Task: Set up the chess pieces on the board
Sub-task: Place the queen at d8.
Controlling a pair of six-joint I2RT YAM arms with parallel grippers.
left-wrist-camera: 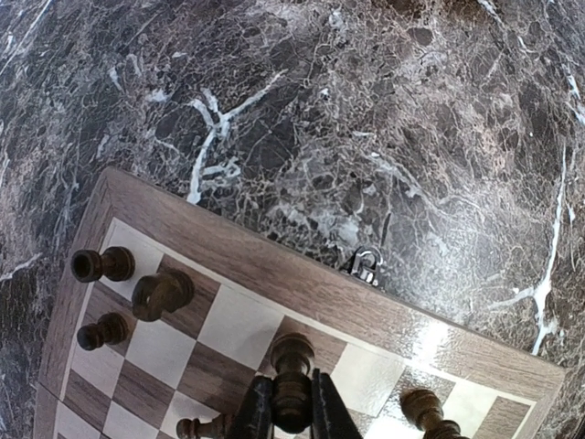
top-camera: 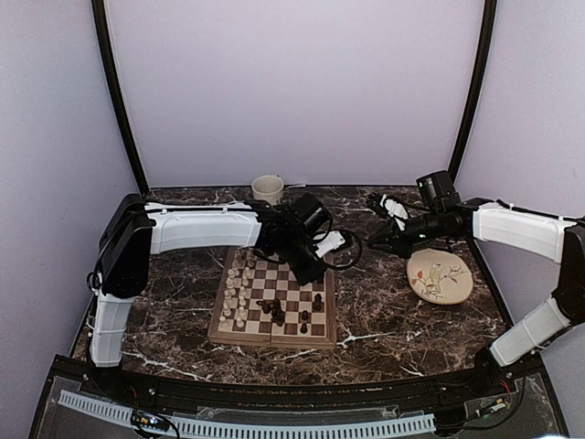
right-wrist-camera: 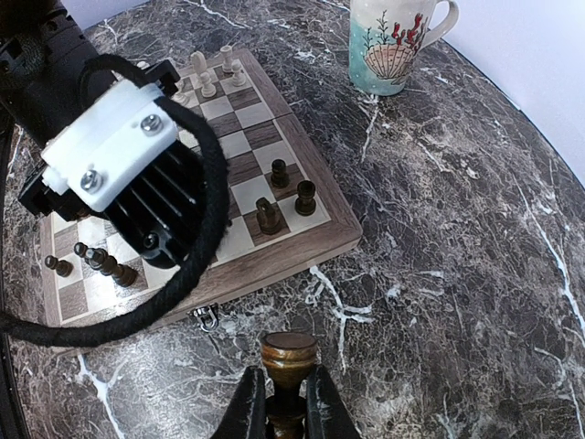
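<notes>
The checkered board (top-camera: 222, 331) lies in the middle of the marble table. Cream-white pieces (top-camera: 236, 294) stand along its left side, and dark pieces (top-camera: 272, 309) are scattered mid-board and right. My left gripper (left-wrist-camera: 291, 413) is shut on a dark piece (left-wrist-camera: 291, 370), held over a square by the board's right border (left-wrist-camera: 274, 265); it shows in the top view (top-camera: 311, 267). My right gripper (right-wrist-camera: 286, 404) is shut on another dark piece (right-wrist-camera: 290, 358), held above the bare table just right of the board (right-wrist-camera: 311, 245); it shows in the top view (top-camera: 375, 242).
A cream cup (top-camera: 268, 188) with a shell picture (right-wrist-camera: 393, 41) stands behind the board. A round cream plate (top-camera: 440, 276) lies at the right. The left wrist and its black cable (right-wrist-camera: 128, 174) hang over the board. A metal latch (left-wrist-camera: 364, 265) sits on the board's edge.
</notes>
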